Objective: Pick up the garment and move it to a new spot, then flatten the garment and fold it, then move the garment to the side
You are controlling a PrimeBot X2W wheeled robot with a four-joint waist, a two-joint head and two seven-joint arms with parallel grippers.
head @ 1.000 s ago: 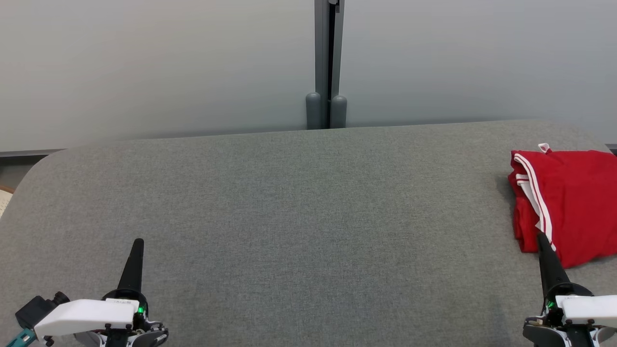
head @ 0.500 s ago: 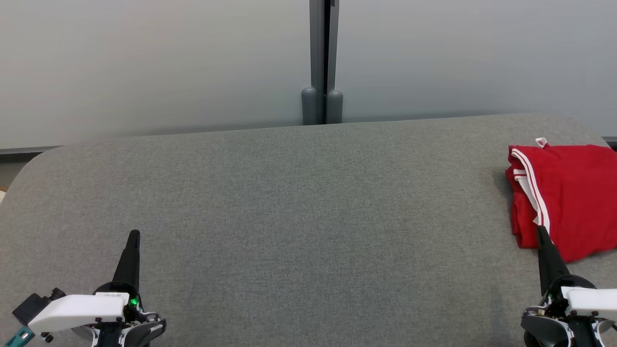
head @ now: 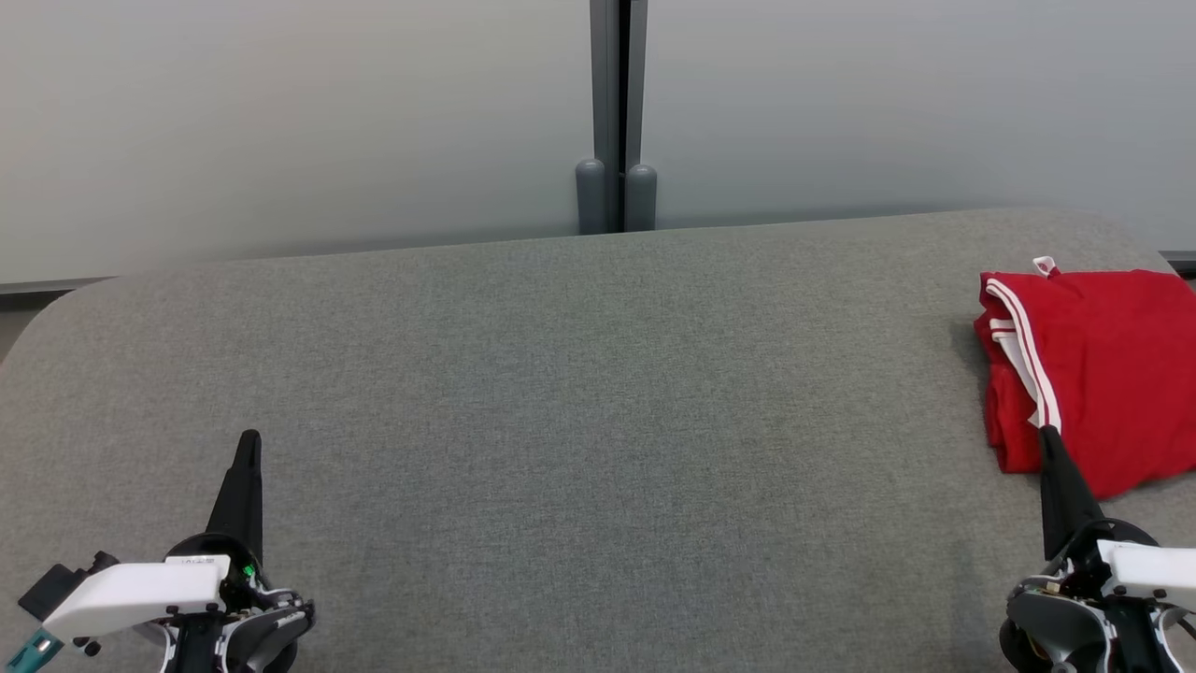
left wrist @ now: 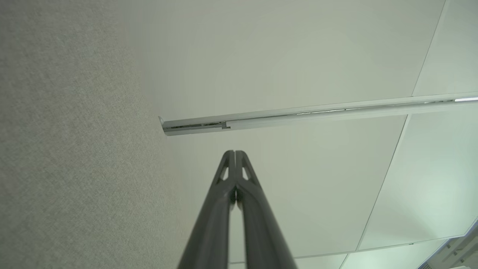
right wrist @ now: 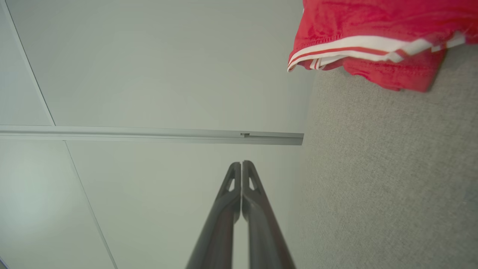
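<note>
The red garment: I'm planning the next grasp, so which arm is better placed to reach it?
Right. The red garment lies at the right end of the table, just beyond the right gripper; the left gripper sits far across it. Both are shut.

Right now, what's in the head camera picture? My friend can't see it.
A red garment with white stripes lies folded at the right edge of a grey table. The robot's left hand and right hand sit shut near the bottom corners.
</note>
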